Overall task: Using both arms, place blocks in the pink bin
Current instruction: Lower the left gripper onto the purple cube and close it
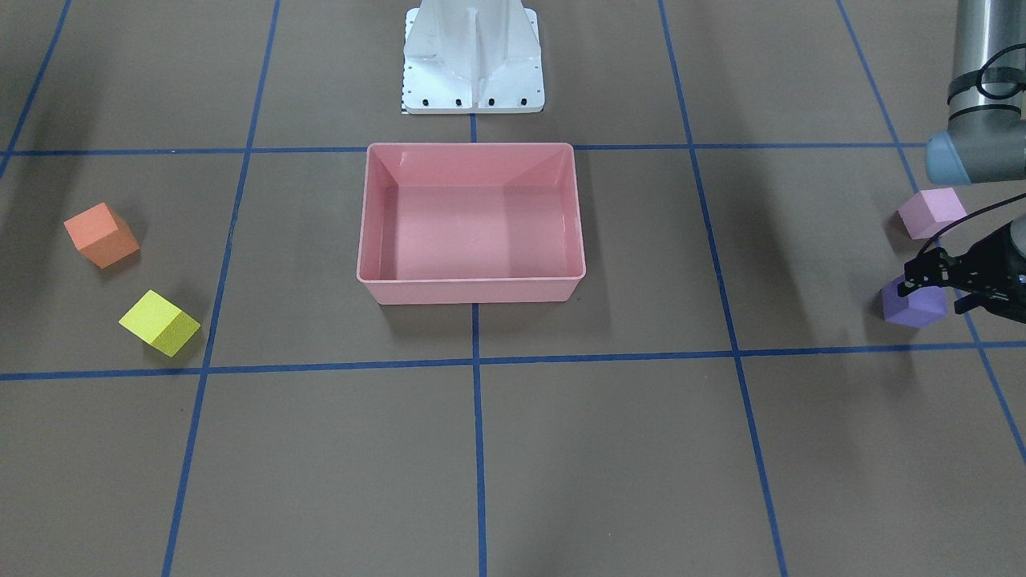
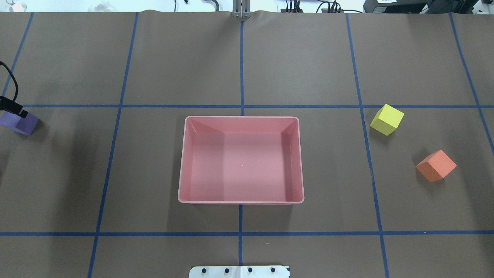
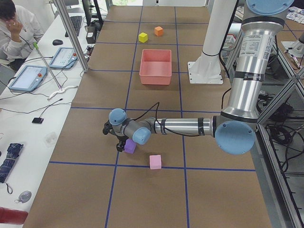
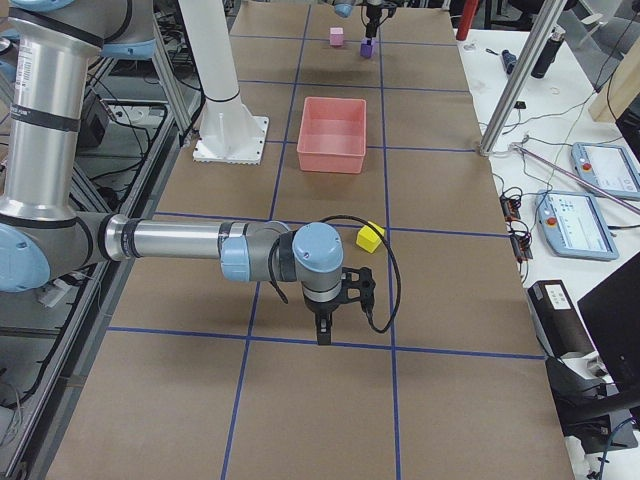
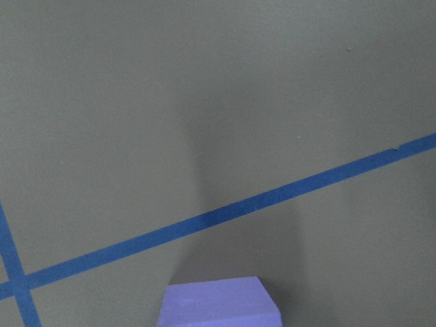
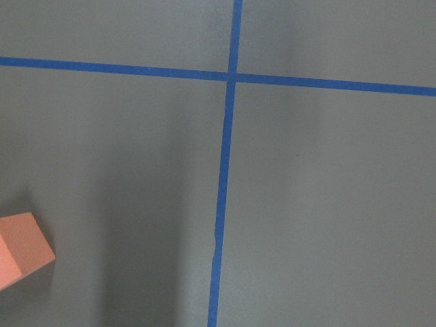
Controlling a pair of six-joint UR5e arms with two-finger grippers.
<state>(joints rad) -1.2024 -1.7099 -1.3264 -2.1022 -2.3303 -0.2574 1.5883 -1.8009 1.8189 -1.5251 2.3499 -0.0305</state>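
The pink bin (image 1: 471, 280) stands empty at the table's middle. The purple block (image 1: 914, 306) and the pink-lilac block (image 1: 931, 211) lie on the robot's left side. My left gripper (image 1: 935, 298) hangs low right over the purple block (image 5: 218, 303), and its fingers look spread apart and hold nothing. The orange block (image 2: 436, 166) and the yellow block (image 2: 387, 119) lie on the right side. My right gripper (image 4: 322, 332) points down beside the yellow block (image 4: 370, 238) and shows only in the exterior right view, and it is open. The orange block (image 6: 20, 248) shows at the right wrist view's lower left.
The white robot base (image 1: 473, 72) stands behind the bin. Blue tape lines grid the brown table. A side bench with tablets (image 3: 28, 76), cables and a seated person (image 3: 14, 28) runs along the far edge, with metal posts (image 3: 71, 33) beside it.
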